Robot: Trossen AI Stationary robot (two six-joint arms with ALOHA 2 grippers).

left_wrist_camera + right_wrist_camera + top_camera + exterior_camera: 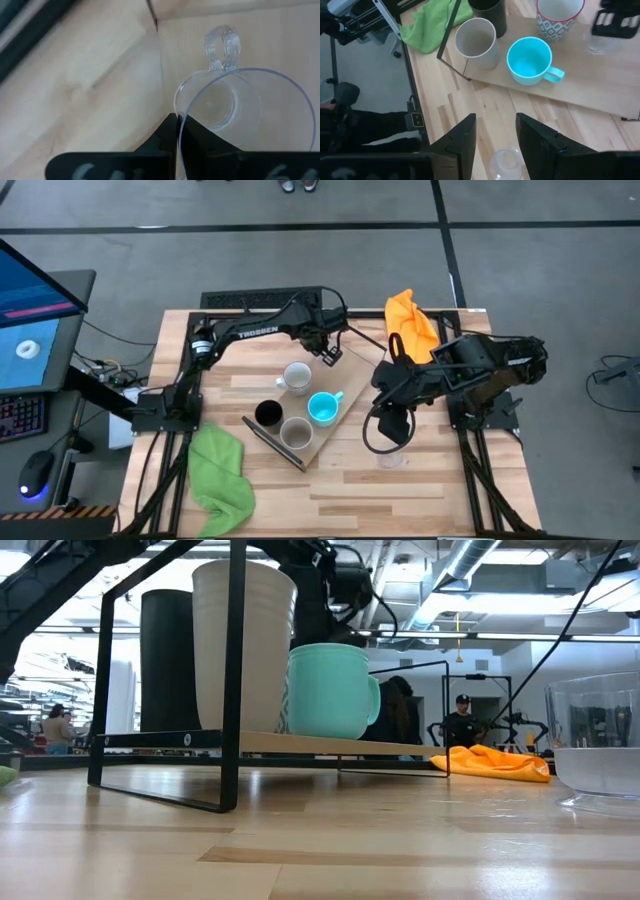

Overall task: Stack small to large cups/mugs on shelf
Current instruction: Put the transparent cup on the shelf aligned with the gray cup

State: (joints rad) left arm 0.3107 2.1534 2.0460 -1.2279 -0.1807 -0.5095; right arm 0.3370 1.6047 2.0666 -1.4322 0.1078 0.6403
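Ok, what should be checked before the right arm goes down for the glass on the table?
1. Right gripper open: ok.
2. Clear glass upright on the tabletop, below the right gripper: ok.
3. Left gripper clear of the shelf: not ok; it is shut on the clear mug there.
4. Bare shelf space for another glass: ok.
5. Cups on the shelf ordered by size: cannot tell.
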